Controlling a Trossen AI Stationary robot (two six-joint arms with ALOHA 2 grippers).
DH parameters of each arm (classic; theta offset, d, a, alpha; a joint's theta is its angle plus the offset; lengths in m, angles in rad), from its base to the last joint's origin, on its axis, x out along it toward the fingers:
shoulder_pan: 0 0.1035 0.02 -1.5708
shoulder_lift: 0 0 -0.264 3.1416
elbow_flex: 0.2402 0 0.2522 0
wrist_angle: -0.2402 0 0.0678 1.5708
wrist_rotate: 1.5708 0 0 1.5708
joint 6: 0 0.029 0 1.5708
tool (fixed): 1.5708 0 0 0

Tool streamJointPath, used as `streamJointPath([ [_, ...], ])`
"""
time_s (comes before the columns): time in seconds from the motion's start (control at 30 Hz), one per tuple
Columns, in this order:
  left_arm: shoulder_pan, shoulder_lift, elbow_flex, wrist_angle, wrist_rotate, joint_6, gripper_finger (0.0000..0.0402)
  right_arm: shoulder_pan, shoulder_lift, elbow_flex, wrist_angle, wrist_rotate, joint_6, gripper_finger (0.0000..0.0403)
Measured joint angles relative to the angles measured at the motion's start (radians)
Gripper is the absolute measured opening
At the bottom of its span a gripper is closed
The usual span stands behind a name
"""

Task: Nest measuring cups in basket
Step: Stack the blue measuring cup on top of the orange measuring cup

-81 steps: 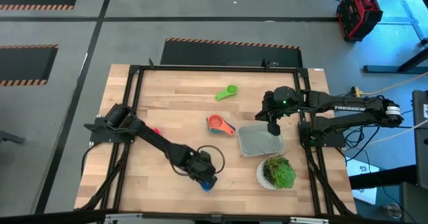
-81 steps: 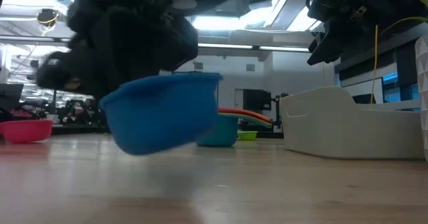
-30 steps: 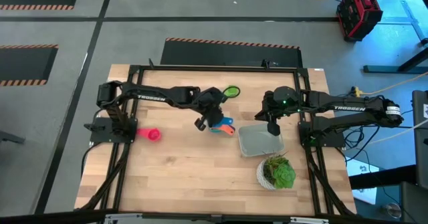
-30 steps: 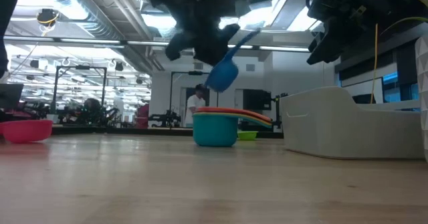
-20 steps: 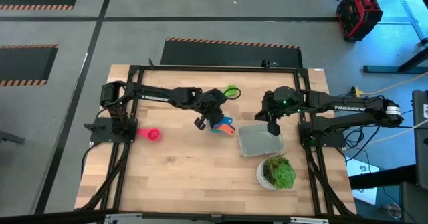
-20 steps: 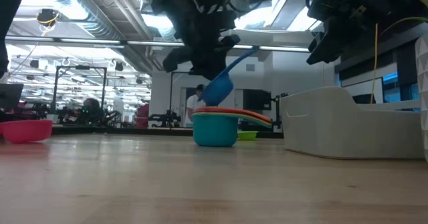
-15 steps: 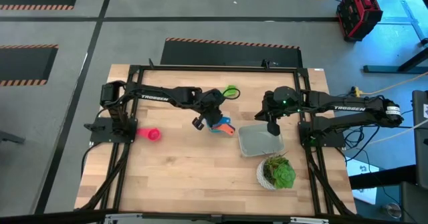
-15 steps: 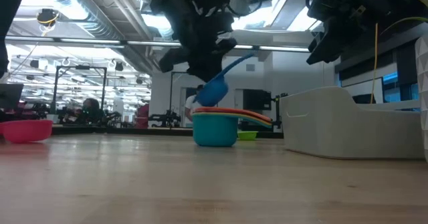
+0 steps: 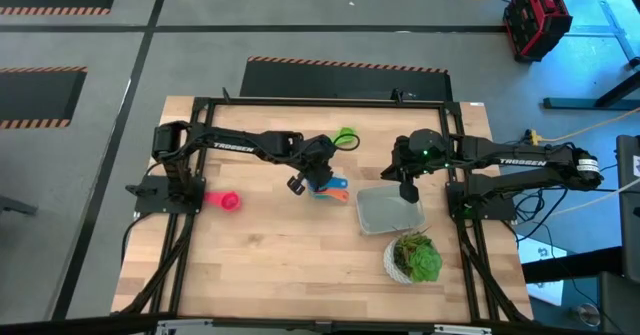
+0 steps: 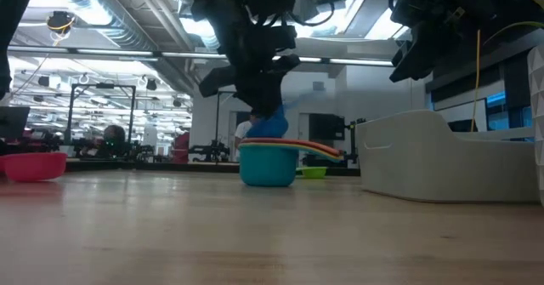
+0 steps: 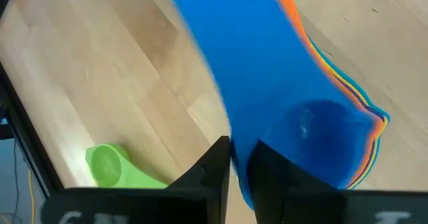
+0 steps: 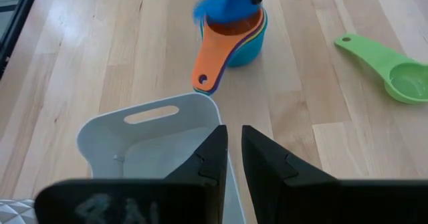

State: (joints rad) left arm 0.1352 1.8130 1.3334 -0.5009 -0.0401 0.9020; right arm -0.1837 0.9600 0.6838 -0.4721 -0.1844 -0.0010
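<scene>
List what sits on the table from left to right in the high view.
Pink cup → left gripper over the stacked cups → basket, right gripper above it. Green cup and plant overlap these in order.

Bright, even overhead lighting, ceiling-light glare in the low view, motion-blurred blue cup [image 11: 267, 70] in the left wrist view

The table [image 9: 270, 265] is light butcher-block wood, smooth with a faint satin sheen and visible plank seams. On it, the stack of measuring cups [image 12: 231, 40] looks like smooth plastic, its blue cup [image 11: 314, 130] glossy (a soft highlight sits in the bowl). Beside the stack, the gray basket [image 12: 150, 127] appears matt plastic. The green cup [image 12: 394, 70] beyond the stack seems plastic too, slightly shiny.
</scene>
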Motion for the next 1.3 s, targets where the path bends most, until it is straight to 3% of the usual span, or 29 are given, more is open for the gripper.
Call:
streamJointPath([
  [0.43,0.0,0.0,0.0,0.0,0.0,-0.01,0.009,0.0,0.0,0.0,0.0,0.0,-0.002,0.0051],
  [1.07,0.015,-0.045,0.0,0.009,-0.019,-0.221,0.0091,0.0,0.0,0.0,0.092,0.0,-0.003,0.0051],
  [1.3,0.048,-0.034,0.0,-0.026,0.033,-0.269,0.0091,0.0,0.0,0.0,0.097,0.0,-0.003,0.0051],
])
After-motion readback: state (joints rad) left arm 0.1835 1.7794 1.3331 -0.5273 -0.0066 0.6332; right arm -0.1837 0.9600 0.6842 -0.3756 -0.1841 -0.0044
